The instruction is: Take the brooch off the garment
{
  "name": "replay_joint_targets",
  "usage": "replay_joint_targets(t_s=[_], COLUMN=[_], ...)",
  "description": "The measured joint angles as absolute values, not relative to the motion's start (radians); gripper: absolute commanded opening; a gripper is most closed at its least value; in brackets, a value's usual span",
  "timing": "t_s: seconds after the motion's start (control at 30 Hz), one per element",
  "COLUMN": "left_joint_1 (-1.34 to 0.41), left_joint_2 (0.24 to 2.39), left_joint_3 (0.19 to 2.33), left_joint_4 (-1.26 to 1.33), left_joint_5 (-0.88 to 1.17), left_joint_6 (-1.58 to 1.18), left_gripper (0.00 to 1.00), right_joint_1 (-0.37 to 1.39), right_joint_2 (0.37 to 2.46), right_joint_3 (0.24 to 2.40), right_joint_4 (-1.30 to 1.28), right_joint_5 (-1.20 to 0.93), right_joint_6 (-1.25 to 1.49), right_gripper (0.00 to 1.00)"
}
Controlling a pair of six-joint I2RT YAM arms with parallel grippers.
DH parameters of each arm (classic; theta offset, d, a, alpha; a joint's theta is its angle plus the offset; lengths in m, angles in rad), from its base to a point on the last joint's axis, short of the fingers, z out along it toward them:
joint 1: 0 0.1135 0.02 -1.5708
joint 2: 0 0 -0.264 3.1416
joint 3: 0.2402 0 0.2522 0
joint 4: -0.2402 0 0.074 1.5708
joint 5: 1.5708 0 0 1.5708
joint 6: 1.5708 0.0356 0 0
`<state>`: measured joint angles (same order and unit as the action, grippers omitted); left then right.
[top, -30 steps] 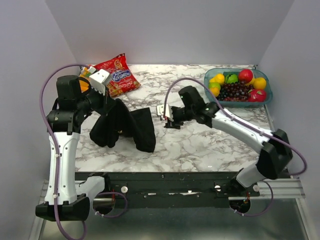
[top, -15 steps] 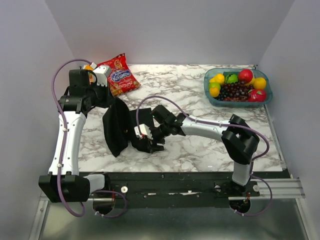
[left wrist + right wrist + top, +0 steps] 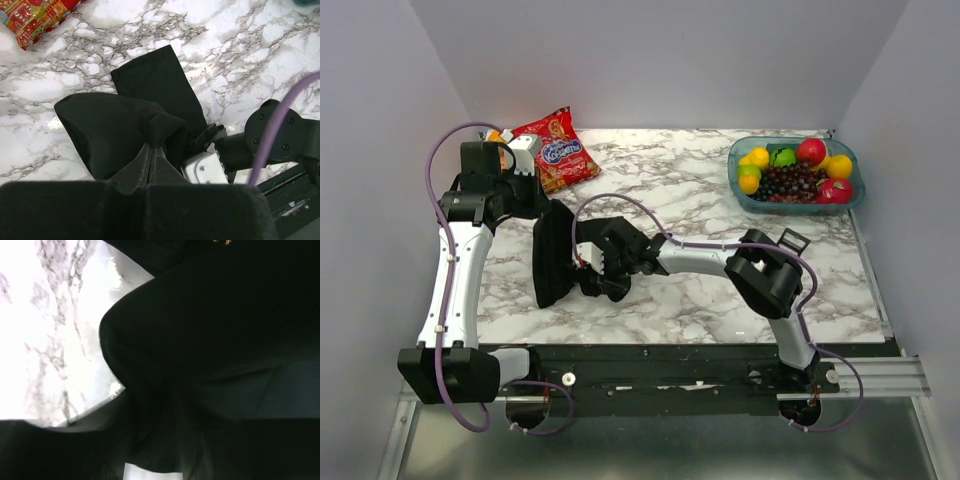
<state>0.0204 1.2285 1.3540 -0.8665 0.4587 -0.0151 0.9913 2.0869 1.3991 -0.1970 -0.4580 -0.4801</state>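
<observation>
Since the frame half a second earlier, the right gripper point(image 3: 588, 268) has moved further in against the garment point(image 3: 555, 260). Its arm has folded closer, and the cloth hangs as a narrower fold. The left arm is placed as before.

The left gripper point(image 3: 151, 165) has its jaws pinched tight on a gathered peak of the garment, holding it up. The right gripper touches the garment's side, its wrist view is filled with dark cloth, and its jaws are partly open and closing.

The garment sits just on the near side of the red snack bag point(image 3: 557, 150), with its lower folds on the marble surface point(image 3: 720, 310). A tiny golden glint, apparently the brooch point(image 3: 220, 242), shows on the cloth at the top edge of the right wrist view.

The snack bag carries a blue label whose lettering is too small to read.
</observation>
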Motion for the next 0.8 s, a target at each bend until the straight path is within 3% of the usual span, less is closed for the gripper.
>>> replay_joint_targets(t_s=[0.03, 0.1, 0.2, 0.53, 0.8], left_joint_1=[0.021, 0.024, 0.027, 0.069, 0.070], left_joint_2=[1.230, 1.240, 1.253, 1.189, 1.053], left_joint_3=[1.356, 1.367, 1.379, 1.379, 1.474], left_joint_4=[-0.869, -0.882, -0.888, -1.011, -1.193], left_joint_5=[0.459, 0.459, 0.459, 0.479, 0.624], left_joint_6=[-0.015, -0.011, 0.029, 0.336, 0.550], left_gripper=[0.00, 0.00, 0.00, 0.00, 0.00], right_joint_1=[0.992, 0.991, 0.971, 0.748, 0.554], right_joint_2=[2.087, 2.083, 2.019, 1.476, 1.417], right_joint_3=[1.399, 1.399, 1.369, 1.375, 1.430], right_joint_4=[-0.195, -0.199, -0.236, -0.461, -0.710], right_joint_5=[-0.446, -0.429, -0.427, -0.530, -0.626], right_joint_6=[-0.477, -0.471, -0.480, -0.643, -0.685], right_gripper=[0.06, 0.00, 0.01, 0.01, 0.02])
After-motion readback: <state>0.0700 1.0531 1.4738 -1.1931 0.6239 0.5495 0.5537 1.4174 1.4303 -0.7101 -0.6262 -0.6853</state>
